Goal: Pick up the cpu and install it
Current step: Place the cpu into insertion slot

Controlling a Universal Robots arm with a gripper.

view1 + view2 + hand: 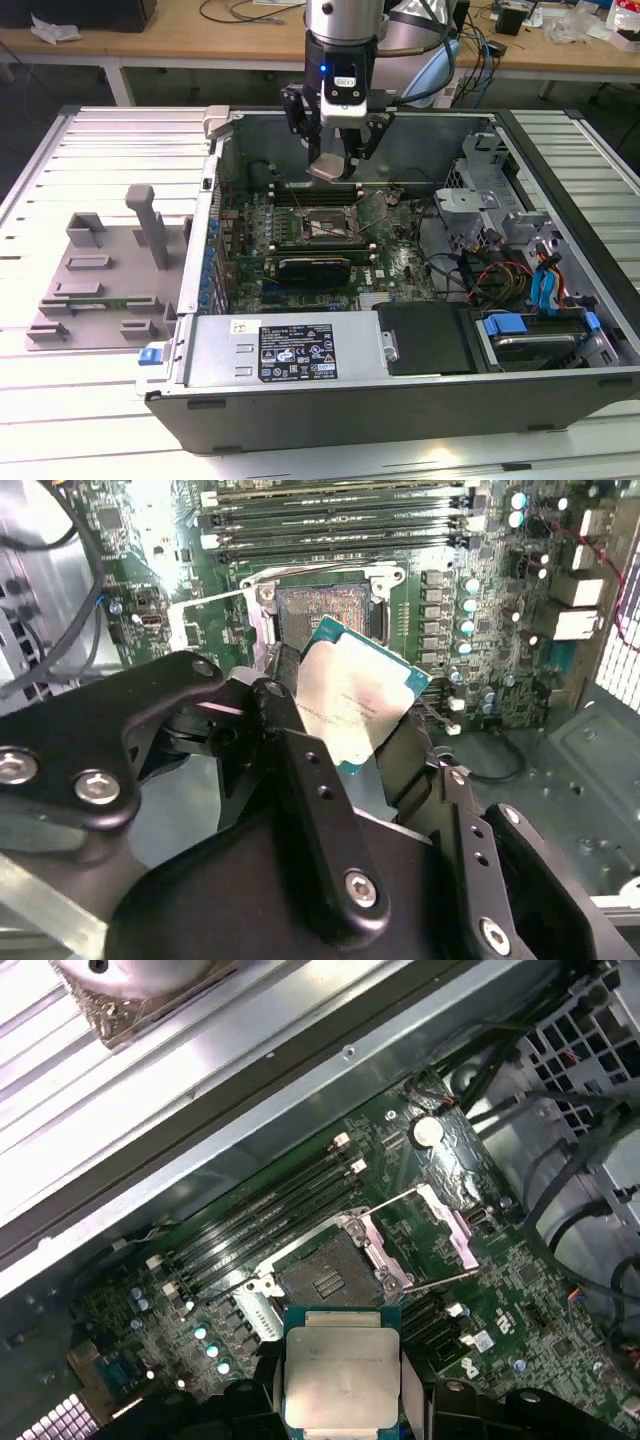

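I have the claw [334,160] closed on the cpu [330,168], and in the second wrist view its black fingers [283,716] press against two opposite edges of the chip, open only as far as the chip is wide. The cpu's silver top [340,1375] faces the first wrist camera, with a thin teal rim around it. In the exterior view the chip hangs tilted inside the open computer case [214,190], above the motherboard [395,262] and clear of it. It sits over the far side of the black socket frame [322,226] without touching it. The socket [325,1278] lies uncovered, with its metal edges showing. The case rests on the slatted desk [60,420], and the grey tray [100,285] sits beside it, toward the desk's edge on the exterior view's left.
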